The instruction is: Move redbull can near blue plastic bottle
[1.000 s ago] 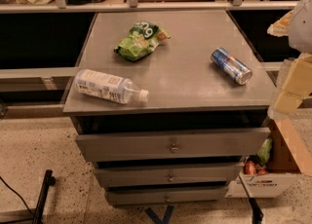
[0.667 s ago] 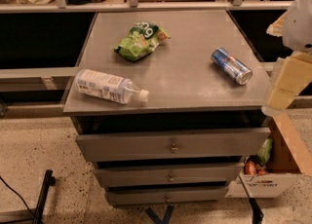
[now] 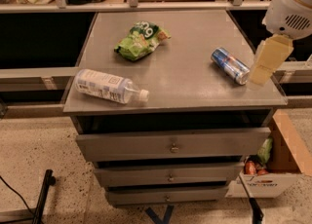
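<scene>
Gripper (image 3: 263,68) hung just right of redbull can (image 3: 230,65); open or closed, couldn't tell. Blue plastic bottle (image 3: 109,86) lay well apart, worktop (image 3: 195,38) left front.

Robot lab: a pincer (image 3: 266,64) hangs at the right of a grey drawer cabinet (image 3: 146,146).

Grey drawer cabinet (image 3: 122,146), speckled floor (image 3: 34,145), perhaps cardboard box (image 3: 291,146) right.

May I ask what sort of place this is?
Probably an office or lab work area: a grey metal drawer cabinet stands on a speckled floor, a cardboard box beside it. The robot's hand hangs by its top's right edge.
</scene>
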Controlling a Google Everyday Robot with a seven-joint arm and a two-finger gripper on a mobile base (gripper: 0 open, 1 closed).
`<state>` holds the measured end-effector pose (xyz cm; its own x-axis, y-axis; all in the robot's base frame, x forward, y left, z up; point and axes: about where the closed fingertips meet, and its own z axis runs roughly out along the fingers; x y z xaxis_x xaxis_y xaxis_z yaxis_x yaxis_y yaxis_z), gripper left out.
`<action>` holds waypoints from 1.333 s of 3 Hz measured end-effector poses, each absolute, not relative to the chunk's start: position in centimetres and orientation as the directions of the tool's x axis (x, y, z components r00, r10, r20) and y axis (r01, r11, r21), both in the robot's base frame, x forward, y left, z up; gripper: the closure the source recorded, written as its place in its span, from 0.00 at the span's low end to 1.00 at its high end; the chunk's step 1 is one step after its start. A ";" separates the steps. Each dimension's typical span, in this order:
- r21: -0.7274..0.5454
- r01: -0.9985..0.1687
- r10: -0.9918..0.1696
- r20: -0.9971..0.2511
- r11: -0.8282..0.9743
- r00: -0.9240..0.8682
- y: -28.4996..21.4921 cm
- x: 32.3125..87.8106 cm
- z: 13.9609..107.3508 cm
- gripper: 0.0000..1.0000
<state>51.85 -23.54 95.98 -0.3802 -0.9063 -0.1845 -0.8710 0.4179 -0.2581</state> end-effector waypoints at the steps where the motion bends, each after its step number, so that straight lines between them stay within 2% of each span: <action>1: -0.260 -0.842 -0.877 -0.237 0.472 -0.418 -24.4 55.2 95.1 0.00; 4: -0.180 -0.777 -0.764 -0.409 0.604 -0.499 -25.6 62.1 90.2 0.00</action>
<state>62.05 -25.63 90.19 -0.4990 -0.7638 -0.4093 -0.7766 0.6037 -0.1797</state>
